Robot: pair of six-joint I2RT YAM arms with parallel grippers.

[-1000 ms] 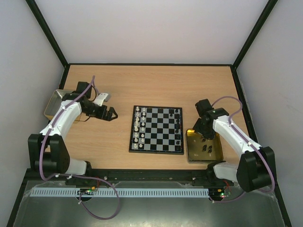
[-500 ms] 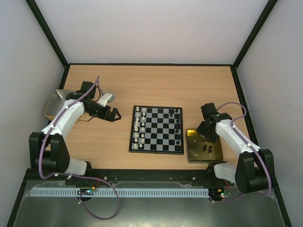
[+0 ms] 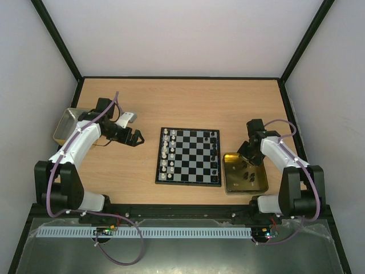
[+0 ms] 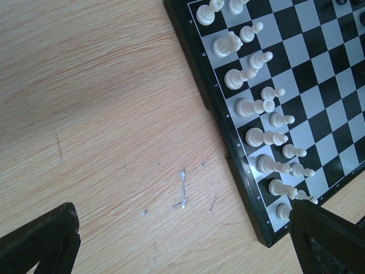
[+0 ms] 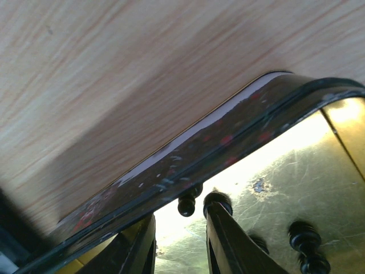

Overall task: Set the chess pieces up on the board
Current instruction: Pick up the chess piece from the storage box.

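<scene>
The board (image 3: 189,171) lies mid-table. White pieces (image 3: 166,153) fill its two left columns, and a few black pieces (image 3: 214,149) stand on its right column. My left gripper (image 3: 134,138) is open and empty over bare wood left of the board. In the left wrist view (image 4: 182,245) the white pieces (image 4: 256,105) are at the right. My right gripper (image 3: 246,162) reaches into the gold tin (image 3: 228,188). In the right wrist view (image 5: 179,220) its jaws stand slightly apart, with a small black piece (image 5: 186,205) just beyond the tips. Another black piece (image 5: 305,234) lies to the right.
A silver metal tray (image 3: 64,127) sits at the far left behind the left arm. More black pieces (image 3: 249,177) lie loose in the gold tin, whose dark rim (image 5: 228,148) is close above the right fingers. Black-framed walls enclose the table.
My right gripper has swung right and dropped into the gold tin. The left gripper shifted slightly towards the board, then held still.
</scene>
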